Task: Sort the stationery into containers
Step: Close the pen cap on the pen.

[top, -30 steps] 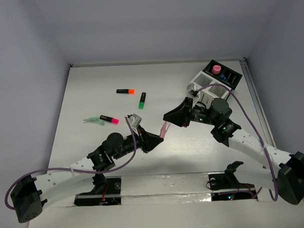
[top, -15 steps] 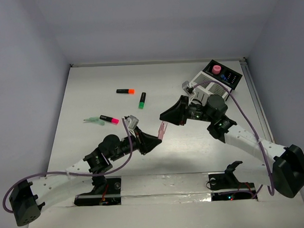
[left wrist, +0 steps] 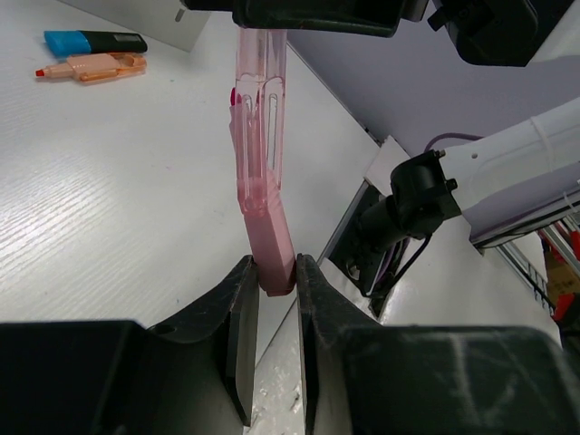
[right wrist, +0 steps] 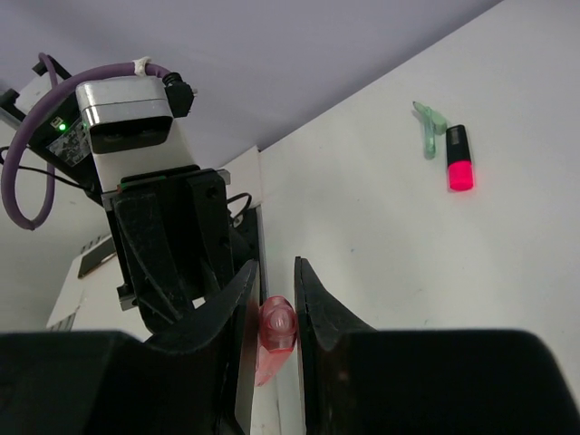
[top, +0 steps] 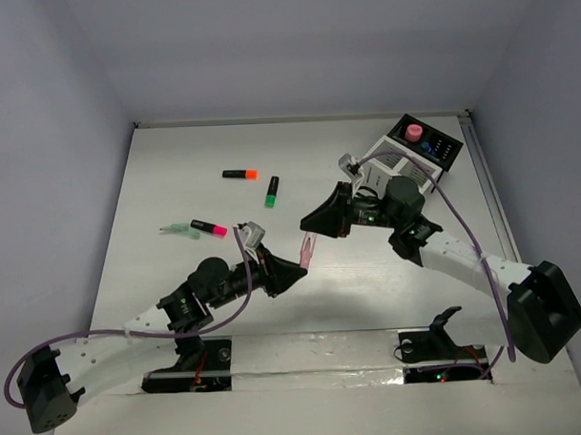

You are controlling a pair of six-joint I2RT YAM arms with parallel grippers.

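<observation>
A translucent pink pen (top: 307,247) hangs in the air between my two grippers, above the table's middle. My left gripper (top: 297,267) is shut on its lower end; the left wrist view shows the pen (left wrist: 258,163) rising from that gripper (left wrist: 276,267). My right gripper (top: 313,230) is shut on the capped upper end, seen end-on (right wrist: 276,331) between its jaws (right wrist: 275,268). The white slatted box (top: 392,164) and joined black box (top: 429,146) stand at the back right, behind the right arm.
An orange-capped highlighter (top: 239,174), a green-capped one (top: 271,190), a pink-capped one (top: 208,228) and a pale green T-piece (top: 176,229) lie at the left back. A blue highlighter (left wrist: 95,42) and an orange pen (left wrist: 91,68) lie farther off. A pink round cap (top: 414,132) sits on the black box.
My right gripper has stayed shut on the pen's upper end. My left gripper, holding the pen throughout, has shifted slightly left with it.
</observation>
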